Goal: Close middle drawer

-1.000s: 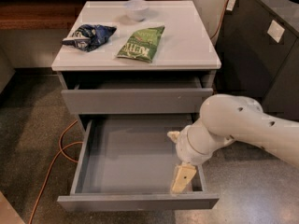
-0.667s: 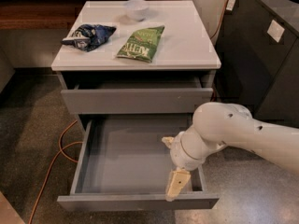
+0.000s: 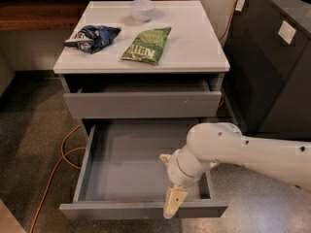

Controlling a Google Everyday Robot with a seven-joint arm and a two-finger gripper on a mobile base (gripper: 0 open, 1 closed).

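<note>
Gripper claw [image 3: 173,202] low over front panel of middle drawer [image 3: 126,164], out past tabletop's [image 3: 194,38] front edge, nearer front-right corner; open. Middle drawer pulled far out beneath front edge. Green bag [image 3: 147,45], blue bag [image 3: 92,37], bowl [image 3: 142,8] up top

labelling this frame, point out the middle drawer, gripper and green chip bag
middle drawer [image 3: 129,159]: camera view, bare tray floor
gripper [image 3: 173,202]: camera view, tan tip at the drawer's front panel
green chip bag [image 3: 146,45]: camera view, bag's middle

Single view: high, in front, tilted steeply down, fairly near (whole cabinet [image 3: 194,38] fits). Middle drawer [image 3: 126,164] lower centre; gripper [image 3: 174,203] at its front edge.
</note>
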